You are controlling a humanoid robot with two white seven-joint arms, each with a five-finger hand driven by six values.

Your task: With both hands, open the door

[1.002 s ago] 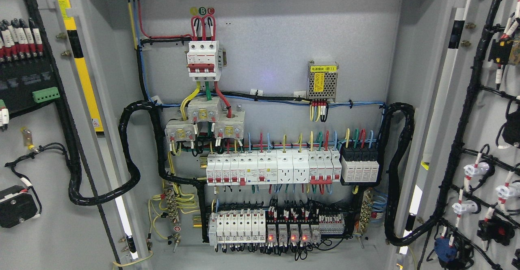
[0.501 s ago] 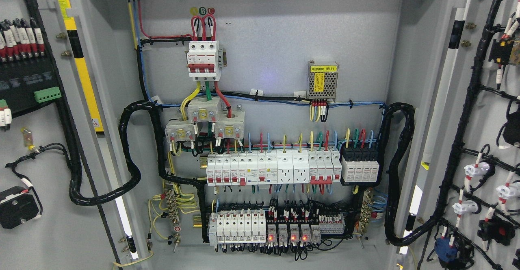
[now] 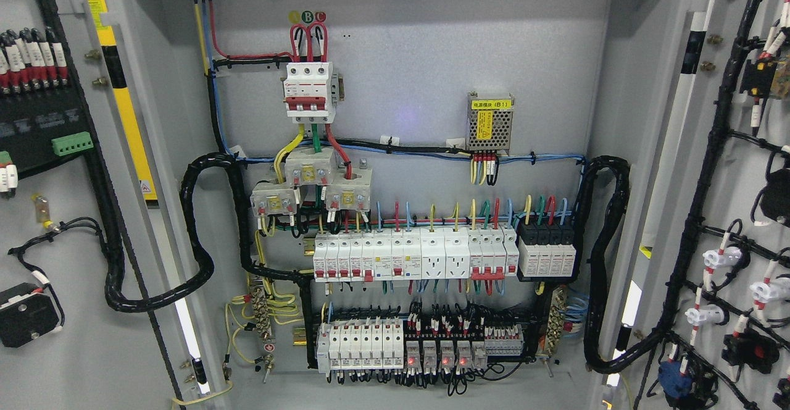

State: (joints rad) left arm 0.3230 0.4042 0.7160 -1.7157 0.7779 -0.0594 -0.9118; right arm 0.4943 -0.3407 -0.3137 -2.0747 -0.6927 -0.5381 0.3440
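Both grey cabinet doors stand swung wide. The left door (image 3: pixel 68 336) fills the picture's left edge, its inner face carrying black terminal blocks and a wire loom. The right door (image 3: pixel 734 188) fills the right edge, its inner face showing wired switches and lamps. Between them the cabinet's back panel (image 3: pixel 419 58) is fully exposed. Neither of my hands nor any arm shows anywhere in the head view.
On the back panel sit a red-and-white main breaker (image 3: pixel 310 92), a small power supply (image 3: pixel 490 123), two rows of white breakers (image 3: pixel 413 255) and relays with red lights (image 3: pixel 438 357). Thick black cable looms (image 3: pixel 197 231) arc to each door.
The right door's fittings have shifted a few pixels leftward; the left door edged slightly right earlier. Otherwise the scene is the same.
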